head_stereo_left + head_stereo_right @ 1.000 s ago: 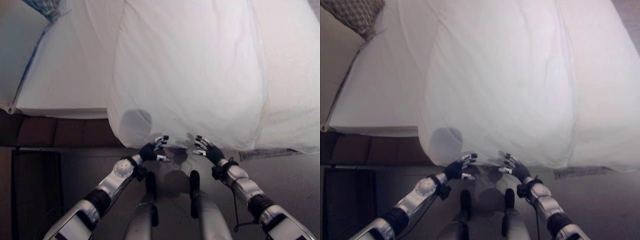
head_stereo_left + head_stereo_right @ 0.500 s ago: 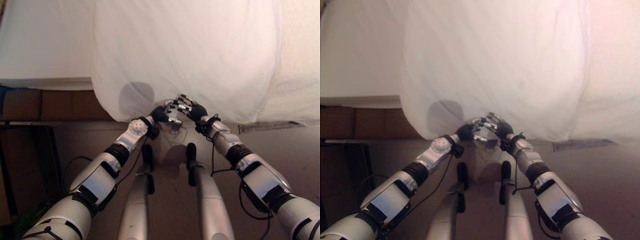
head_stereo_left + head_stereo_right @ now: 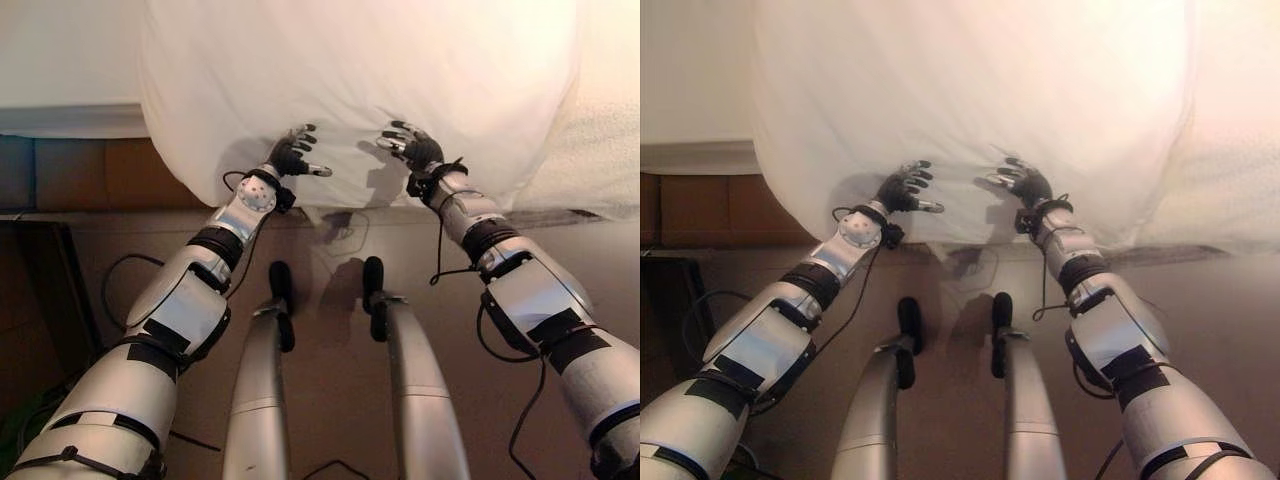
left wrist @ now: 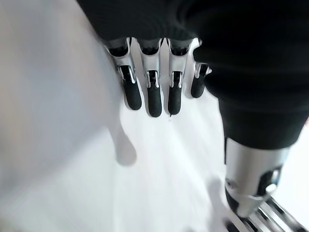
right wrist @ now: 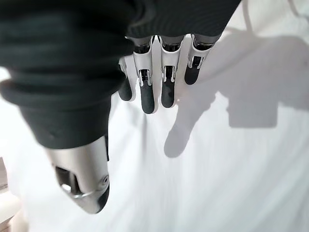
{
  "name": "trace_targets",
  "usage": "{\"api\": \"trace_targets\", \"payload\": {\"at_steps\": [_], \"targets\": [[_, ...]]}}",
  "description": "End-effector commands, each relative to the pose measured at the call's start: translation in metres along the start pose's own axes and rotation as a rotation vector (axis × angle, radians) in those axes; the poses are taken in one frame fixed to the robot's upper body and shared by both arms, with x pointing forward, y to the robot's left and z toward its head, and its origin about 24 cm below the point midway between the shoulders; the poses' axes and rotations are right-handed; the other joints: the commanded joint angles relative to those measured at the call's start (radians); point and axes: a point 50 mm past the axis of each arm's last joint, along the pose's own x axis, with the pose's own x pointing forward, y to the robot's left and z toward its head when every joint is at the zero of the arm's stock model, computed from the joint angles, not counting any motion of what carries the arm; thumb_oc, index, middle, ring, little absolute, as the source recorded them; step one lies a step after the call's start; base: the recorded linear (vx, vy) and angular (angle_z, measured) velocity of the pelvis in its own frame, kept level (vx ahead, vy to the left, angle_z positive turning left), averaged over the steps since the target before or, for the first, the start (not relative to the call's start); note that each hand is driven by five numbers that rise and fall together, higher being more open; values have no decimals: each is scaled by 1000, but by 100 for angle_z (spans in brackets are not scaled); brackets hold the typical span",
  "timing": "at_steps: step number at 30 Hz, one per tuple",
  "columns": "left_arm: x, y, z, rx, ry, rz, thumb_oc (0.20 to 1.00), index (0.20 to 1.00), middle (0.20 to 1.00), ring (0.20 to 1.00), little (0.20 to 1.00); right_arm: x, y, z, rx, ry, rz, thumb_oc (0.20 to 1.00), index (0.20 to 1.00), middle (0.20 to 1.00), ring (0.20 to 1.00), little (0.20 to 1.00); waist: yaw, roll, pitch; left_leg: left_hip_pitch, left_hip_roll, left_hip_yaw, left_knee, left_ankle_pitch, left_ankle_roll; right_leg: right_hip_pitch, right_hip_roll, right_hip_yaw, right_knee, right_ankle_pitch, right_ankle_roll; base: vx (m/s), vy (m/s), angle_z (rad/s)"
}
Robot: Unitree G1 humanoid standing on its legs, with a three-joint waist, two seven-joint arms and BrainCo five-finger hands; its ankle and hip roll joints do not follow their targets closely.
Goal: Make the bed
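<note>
In the left eye view, you had parted the two robot hands: half a second before they met almost fingertip to fingertip under the hanging edge of the white blanket (image 3: 350,90), and at this moment they stood well apart and lower and further forward against it. The left robot hand (image 3: 293,156) sat against the cloth near the bed's near edge with fingers spread and thumb out to the side; the right robot hand (image 3: 412,148) mirrored it. The blanket draped over the near edge of the bed (image 3: 60,60) and hung toward the floor (image 3: 330,300). I'd judge you had lined up for a grab at two points on the hem, with nothing gathered yet.

The right eye view showed the same, both robot hands level with each other on the hanging cloth.

In the left wrist view, the left robot hand's fingers (image 4: 154,94) were straight and side by side, tips close over white cloth, thumb apart. Nothing was pinched.

In the right wrist view, the right robot hand's fingers (image 5: 149,92) were likewise straight, thumb held away, casting a shadow on the blanket just beyond them. Whether the tips touched, I could not tell.
</note>
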Motion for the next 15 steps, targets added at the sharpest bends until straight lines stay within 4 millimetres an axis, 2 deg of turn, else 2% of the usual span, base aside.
{"api": "trace_targets", "payload": {"at_steps": [1,2,3,4,8,10,12,15], "targets": [[-3,40,-18,10,96,178,1000,1000,1000,1000,1000,-6,-45,2,-82,19,-185,1000,1000,1000,1000,1000,13,-2,-85,54,41,23,-62,-7,-67,51,-66,28,-116,57,99,5,-30,2],[-3,40,-18,10,96,179,1000,1000,1000,1000,1000,-6,-45,2,-82,18,-185,1000,1000,1000,1000,1000,12,-1,-84,58,40,22,-68,-3,-67,55,-67,26,-121,60,99,29,-77,7],[-6,54,-25,-18,135,250,1000,1000,1000,1000,1000,-10,-62,4,-99,31,-252,1000,1000,1000,1000,1000,9,2,-79,88,40,23,-124,17,-79,89,-66,19,-172,76,103,33,-65,9],[-8,61,-30,-45,164,297,1000,1000,1000,1000,1000,-13,-71,3,-111,43,-291,1000,1000,1000,1000,1000,9,4,-72,112,43,25,-154,27,-88,113,-63,13,-196,80,105,45,-70,15],[-19,80,-52,-131,269,415,1000,1000,1000,1000,1000,-25,-105,3,-107,61,-404,1000,1000,1000,1000,1000,7,12,-70,199,31,34,-302,88,-96,200,-62,2,-344,131,116,44,-16,10],[-29,88,-69,-152,339,472,1000,1000,1000,1000,1000,-34,-122,-4,-92,86,-469,1000,1000,1000,1000,1000,7,15,-70,251,25,27,-364,110,-97,243,-57,4,-390,146,119,42,-10,0],[-37,88,-83,-139,389,496,1000,1000,1000,1000,1000,-43,-138,-12,-43,93,-539,1000,1000,1000,1000,1000,7,17,-78,284,20,27,-409,127,-100,277,-56,2,-431,159,122,45,-26,-3],[-54,79,-109,-231,470,542,1000,1000,1000,1000,1000,-60,-159,-33,24,132,-629,1000,1000,1000,1000,1000,12,23,-85,366,6,28,-490,153,-105,355,-55,-5,-502,179,130,48,-14,0]]}}
